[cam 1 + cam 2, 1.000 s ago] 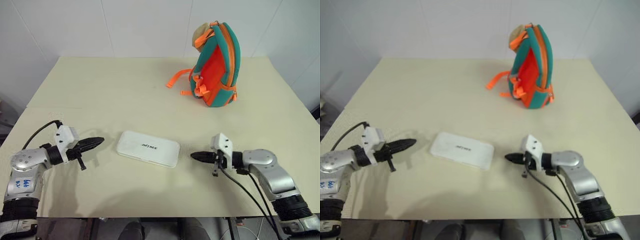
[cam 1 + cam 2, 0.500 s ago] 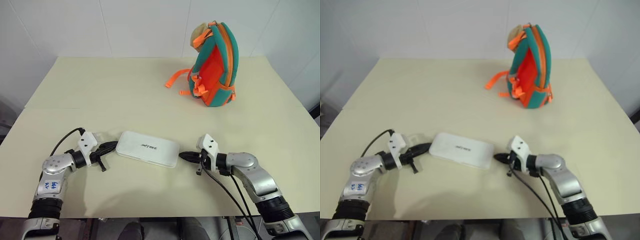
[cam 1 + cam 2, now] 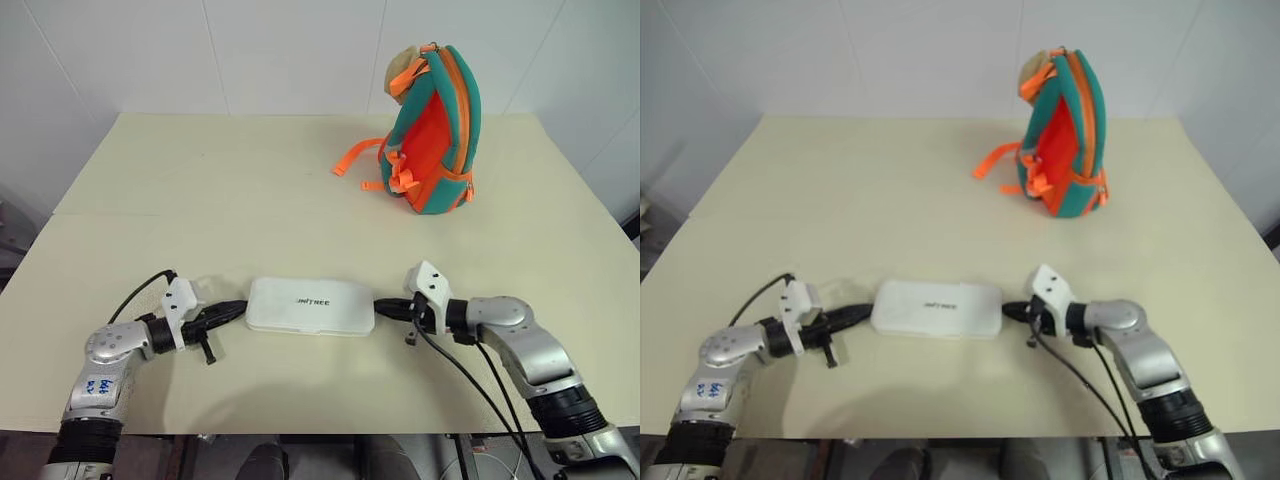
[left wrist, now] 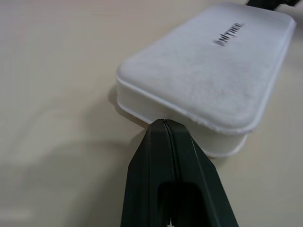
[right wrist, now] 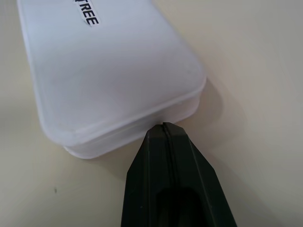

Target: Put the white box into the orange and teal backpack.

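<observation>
A: Where is the white box [image 3: 311, 305] lying?

B: It is lying flat on the table [image 3: 200, 190], near the front edge, at about 6 o'clock from the table's middle, with its long side running from 9 to 3 o'clock and its lettering facing up.

A: And the arms?

B: The left gripper [image 3: 238, 307] is reaching in low from 9 o'clock, pointing toward 3, with its fingers pressed together and holding nothing. Its tip is touching the box's left short end. The wrist view is showing the closed tip right against the side wall, just under the lid's rim.

A: The right one?

B: The right gripper [image 3: 381, 307] is mirroring it, coming in from 3 o'clock with the forearm angling in from the table's near right corner. Its fingers are also closed and empty, with the tip touching the box's right short end.

A: And the backpack [image 3: 432, 130]?

B: It is standing upright at about 1 o'clock on the table, well apart from the box, with its orange straps [image 3: 355, 158] trailing toward 9 o'clock.
</observation>
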Tool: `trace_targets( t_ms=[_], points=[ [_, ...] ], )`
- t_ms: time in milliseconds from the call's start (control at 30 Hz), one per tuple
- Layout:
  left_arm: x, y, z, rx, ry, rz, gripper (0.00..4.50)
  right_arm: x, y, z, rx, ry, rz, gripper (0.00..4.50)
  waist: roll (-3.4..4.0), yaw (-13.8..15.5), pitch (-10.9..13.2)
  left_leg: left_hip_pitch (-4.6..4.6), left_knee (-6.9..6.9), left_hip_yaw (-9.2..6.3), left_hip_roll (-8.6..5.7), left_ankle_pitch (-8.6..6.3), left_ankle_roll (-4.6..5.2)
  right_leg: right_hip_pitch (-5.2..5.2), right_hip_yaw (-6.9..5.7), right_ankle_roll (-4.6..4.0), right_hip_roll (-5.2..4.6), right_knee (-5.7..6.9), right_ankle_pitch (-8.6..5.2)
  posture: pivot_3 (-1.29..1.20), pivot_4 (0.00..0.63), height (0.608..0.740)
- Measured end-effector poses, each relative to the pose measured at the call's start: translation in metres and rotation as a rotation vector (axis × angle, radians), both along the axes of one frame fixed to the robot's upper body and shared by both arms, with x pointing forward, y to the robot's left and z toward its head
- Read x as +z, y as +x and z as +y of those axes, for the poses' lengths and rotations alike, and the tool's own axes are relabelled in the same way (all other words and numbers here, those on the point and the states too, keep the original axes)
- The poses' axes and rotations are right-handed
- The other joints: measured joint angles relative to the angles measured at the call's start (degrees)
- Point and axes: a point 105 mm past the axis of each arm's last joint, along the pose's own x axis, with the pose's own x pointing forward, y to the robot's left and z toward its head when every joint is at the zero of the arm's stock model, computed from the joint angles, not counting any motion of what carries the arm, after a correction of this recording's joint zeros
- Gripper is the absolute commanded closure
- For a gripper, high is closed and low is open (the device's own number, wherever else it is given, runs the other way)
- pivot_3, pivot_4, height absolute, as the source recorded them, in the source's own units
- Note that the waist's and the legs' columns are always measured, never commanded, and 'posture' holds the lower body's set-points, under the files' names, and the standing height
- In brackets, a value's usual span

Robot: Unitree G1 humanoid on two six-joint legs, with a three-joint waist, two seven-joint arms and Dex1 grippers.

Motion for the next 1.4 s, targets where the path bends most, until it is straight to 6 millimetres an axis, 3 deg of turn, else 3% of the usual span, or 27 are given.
trace_targets(
  t_ms=[133, 333, 500, 667, 800, 933, 1100, 1267, 1400],
  points=[
    [-0.004, -0.004, -0.007, -0.024, -0.006, 0.016, 4.50, 0.006, 0.002, -0.023, -0.029, -0.043, -0.001, 4.38, 0.00, 0.2, 0.0, -0.01, 0.01, 0.01, 0.00, -0.01, 0.01, 0.01, 0.00, 0.00, 0.00, -0.03, 0.00, 0.00, 0.150, 0.740],
    [-0.009, -0.006, -0.028, -0.071, -0.045, 0.026, 4.50, 0.009, 0.000, -0.040, -0.039, -0.069, 0.007, 4.38, 0.00, 0.8, 0.0, 0.03, 0.03, 0.04, -0.01, -0.01, 0.01, 0.04, 0.00, 0.00, 0.00, -0.02, 0.00, 0.00, 0.150, 0.740],
    [-0.012, -0.007, -0.038, -0.096, -0.053, 0.027, 4.50, 0.007, 0.000, -0.043, -0.048, -0.067, 0.019, 4.38, 0.00, 1.2, 0.0, 0.06, 0.04, 0.07, -0.01, -0.01, 0.01, 0.05, 0.03, 0.00, 0.00, -0.01, 0.01, 0.00, 0.150, 0.740],
    [-0.012, -0.007, -0.034, -0.085, -0.031, 0.021, 4.50, 0.001, -0.004, -0.043, -0.045, -0.052, 0.055, 4.38, 0.01, 1.2, 0.0, 0.06, 0.03, 0.07, 0.00, -0.01, 0.01, 0.05, 0.03, 0.00, 0.01, -0.01, 0.01, 0.00, 0.150, 0.740],
    [-0.010, -0.005, -0.011, -0.028, 0.026, 0.043, 4.50, 0.001, -0.006, -0.047, -0.061, -0.020, 0.103, 3.15, 0.01, 0.9, 0.0, 0.09, 0.02, 0.12, 0.06, -0.01, 0.02, 0.02, 0.06, -0.06, 0.08, 0.01, 0.04, 0.00, 0.150, 0.740],
    [-0.004, -0.004, 0.018, 0.060, 0.007, 0.120, 3.30, 0.010, -0.007, -0.058, -0.082, -0.004, 0.148, 1.74, 0.01, 1.1, 0.0, 0.07, 0.03, 0.13, 0.08, -0.01, 0.02, 0.03, 0.06, -0.07, 0.09, -0.02, 0.05, 0.00, 0.150, 0.740],
    [0.012, -0.007, 0.027, 0.091, -0.133, 0.309, 1.76, 0.027, -0.005, -0.066, -0.113, 0.053, 0.267, 0.09, 0.02, 1.2, 0.0, 0.02, 0.03, 0.10, 0.07, -0.02, 0.04, 0.02, 0.05, -0.06, 0.07, -0.05, 0.05, 0.00, 0.150, 0.740],
    [0.024, -0.011, 0.020, 0.055, -0.235, 0.495, 0.19, 0.053, -0.003, -0.059, -0.131, 0.189, 0.426, 0.00, 0.06, 1.0, 0.0, -0.01, 0.00, 0.11, 0.08, -0.04, 0.07, -0.02, 0.05, -0.07, 0.08, -0.10, 0.05, 0.00, 0.150, 0.740],
    [0.038, -0.003, 0.000, 0.031, -0.317, 0.554, 0.06, 0.063, -0.003, -0.044, -0.128, 0.248, 0.529, 0.00, 0.05, 1.1, 0.0, -0.01, -0.02, 0.09, 0.09, -0.04, 0.06, -0.02, 0.04, -0.07, 0.09, -0.12, 0.05, 0.00, 0.150, 0.740]
  ],
)
